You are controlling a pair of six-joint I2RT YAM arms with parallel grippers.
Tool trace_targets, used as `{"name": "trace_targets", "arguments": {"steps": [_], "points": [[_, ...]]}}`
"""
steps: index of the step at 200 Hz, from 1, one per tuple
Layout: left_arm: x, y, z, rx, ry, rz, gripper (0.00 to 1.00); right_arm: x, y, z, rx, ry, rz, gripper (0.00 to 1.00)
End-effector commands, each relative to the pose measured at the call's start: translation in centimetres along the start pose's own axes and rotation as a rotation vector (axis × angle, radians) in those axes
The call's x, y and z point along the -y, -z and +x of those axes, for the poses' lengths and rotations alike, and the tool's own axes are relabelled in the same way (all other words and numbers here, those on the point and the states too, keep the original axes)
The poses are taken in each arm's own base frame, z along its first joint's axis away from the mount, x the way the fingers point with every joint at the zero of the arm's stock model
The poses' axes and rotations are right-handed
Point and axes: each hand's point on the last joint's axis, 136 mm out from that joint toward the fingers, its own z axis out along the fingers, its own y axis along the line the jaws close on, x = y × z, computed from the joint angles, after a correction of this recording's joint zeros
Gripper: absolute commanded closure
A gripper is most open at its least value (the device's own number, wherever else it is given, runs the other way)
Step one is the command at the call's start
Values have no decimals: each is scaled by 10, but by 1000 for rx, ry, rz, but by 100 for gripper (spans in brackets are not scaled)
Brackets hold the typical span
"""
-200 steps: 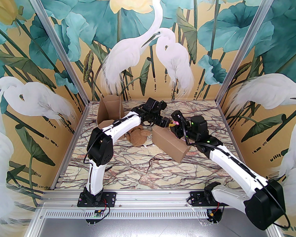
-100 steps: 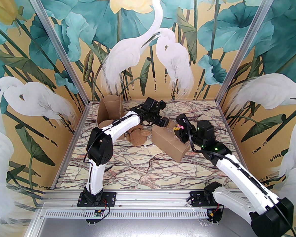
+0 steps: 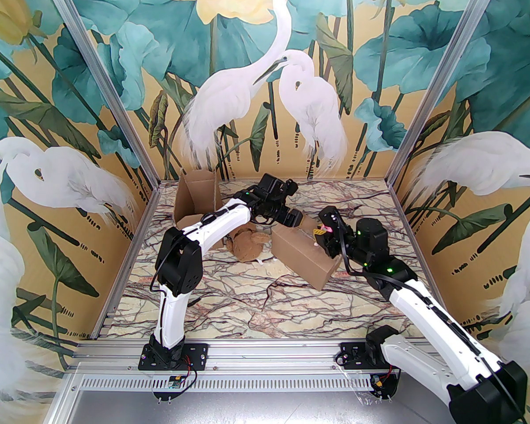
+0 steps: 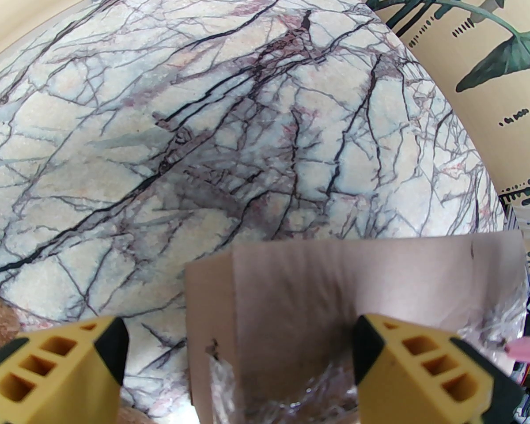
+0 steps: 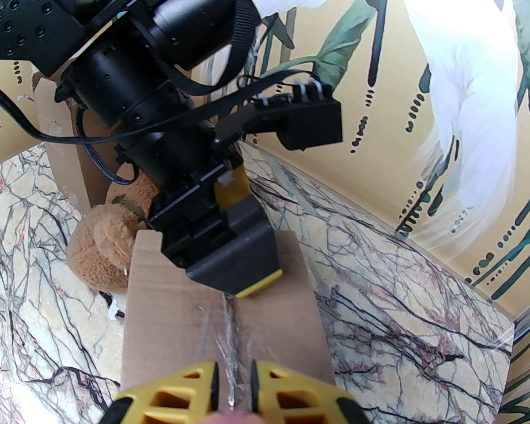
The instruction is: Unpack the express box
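Note:
The express box (image 3: 304, 256) is a brown cardboard carton lying on the marble table, with a clear-taped seam (image 5: 229, 325) along its top. My left gripper (image 3: 297, 220) is open at the box's far end. One of its fingers (image 5: 247, 276) rests on the box top, and the other hangs past the end. In the left wrist view the box end (image 4: 291, 307) sits between the yellow fingertips of the left gripper (image 4: 238, 347). My right gripper (image 3: 323, 233) hovers over the seam, shut on a small pink tool (image 3: 325, 227). In the right wrist view its fingers (image 5: 234, 369) are nearly together.
A brown plush bear (image 3: 247, 245) lies just left of the box, touching its end. An opened cardboard box (image 3: 196, 197) stands at the back left corner. Painted walls close in the table on three sides.
My right arm has drawn back to the right along the box top, away from the left gripper, still holding the pink tool. The left arm and the box have stayed put.

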Motion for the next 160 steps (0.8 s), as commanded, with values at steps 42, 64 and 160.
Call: {"name": "trace_targets", "arguments": {"steps": [42, 64, 160], "points": [[-93, -17, 80, -253, 37, -276, 14, -7, 9, 48, -177, -23, -39, 100], [-94, -17, 80, -257, 27, -277, 14, -8, 14, 55, -203, -3, -38, 100], [-101, -17, 86, -275, 7, -289, 15, -12, 31, 65, -246, 28, -44, 100]]}}
